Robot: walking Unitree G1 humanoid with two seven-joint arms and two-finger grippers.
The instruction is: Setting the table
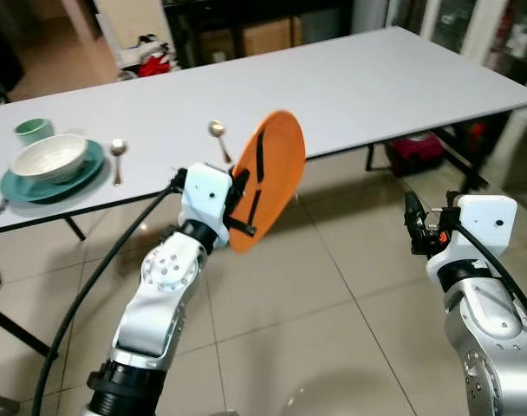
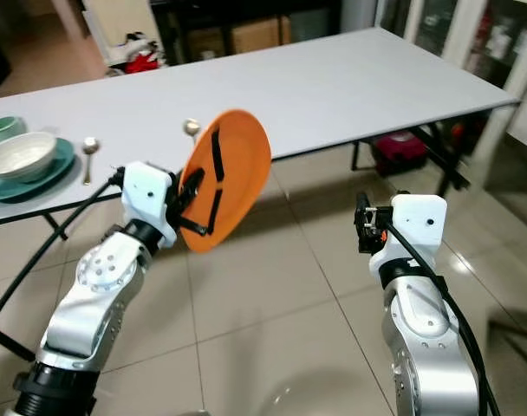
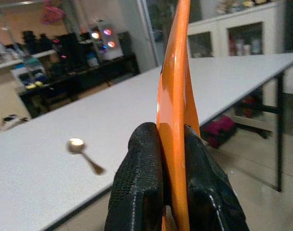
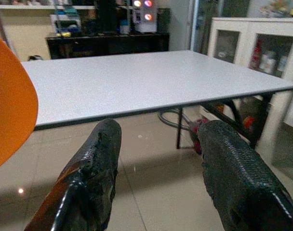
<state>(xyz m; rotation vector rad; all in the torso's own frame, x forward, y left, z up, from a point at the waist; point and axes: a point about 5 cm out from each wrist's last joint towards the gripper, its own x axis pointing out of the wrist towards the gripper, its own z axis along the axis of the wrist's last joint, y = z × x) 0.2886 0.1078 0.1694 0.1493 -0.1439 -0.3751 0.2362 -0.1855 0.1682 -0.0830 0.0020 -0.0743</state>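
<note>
1. Your left end effector (image 1: pixel 246 201) is clamped on the rim of the orange plate (image 1: pixel 268 173), which stands on edge in the air, just short of the near edge of the worktop (image 1: pixel 376 87).
2. Your right end effector (image 4: pixel 158 192) is spread wide and holds nothing; it hangs over the floor at about 4 o'clock from the plate, well apart from it.
3. One place looks laid already at 10 o'clock: a white bowl (image 1: pixel 48 156) on a teal plate (image 1: pixel 81 173), a green cup (image 1: pixel 32 130) behind it, a spoon (image 1: pixel 118 158) just beside it.
4. A second spoon (image 1: pixel 219 137) lies alone on the worktop, at 11 o'clock from the orange plate. I judge it marks the second place.
5. You seem to be mid-carry. Next, tip the plate flat, reach it over the worktop edge beside that spoon, then release.
6. Mind the spoon as the plate comes down.
</note>
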